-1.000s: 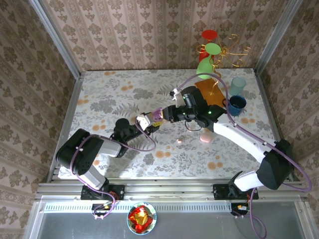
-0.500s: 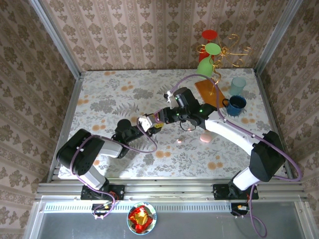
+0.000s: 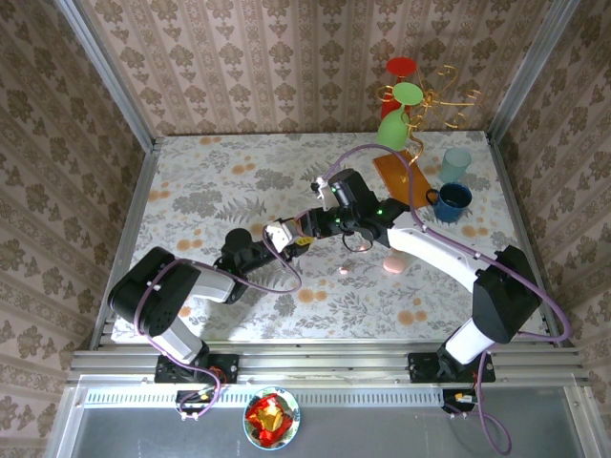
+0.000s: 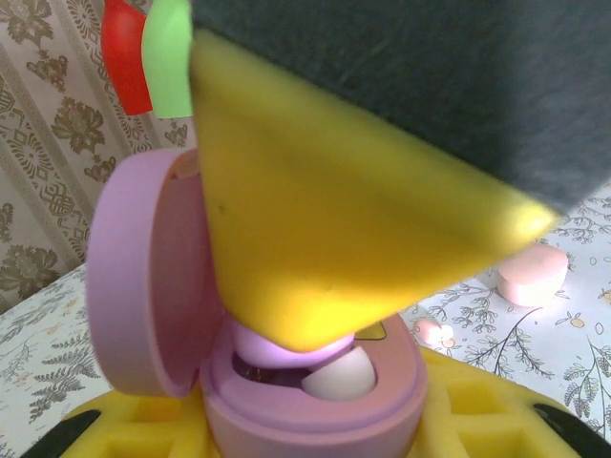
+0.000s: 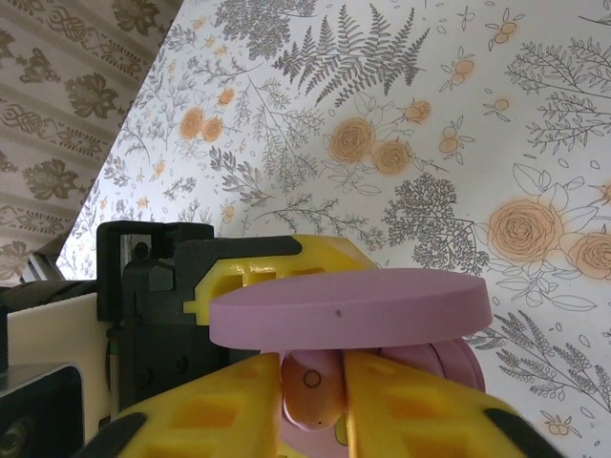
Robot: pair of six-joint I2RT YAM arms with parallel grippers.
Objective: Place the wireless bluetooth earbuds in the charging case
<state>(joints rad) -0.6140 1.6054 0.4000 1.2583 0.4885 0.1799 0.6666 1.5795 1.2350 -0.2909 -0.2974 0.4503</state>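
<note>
Lilac plastic earbud [image 5: 310,393] is pinched in the right pincer [image 5: 312,377] at the mouth of the open round lilac charging case [image 4: 315,425], which the left pincer [image 3: 284,235] grasps.

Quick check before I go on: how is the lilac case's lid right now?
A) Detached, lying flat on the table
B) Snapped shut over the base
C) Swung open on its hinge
C: in the left wrist view the lid stands swung up beside the base of the lilac case, joined at the hinge, with a whitish bud showing in the open base.
</note>
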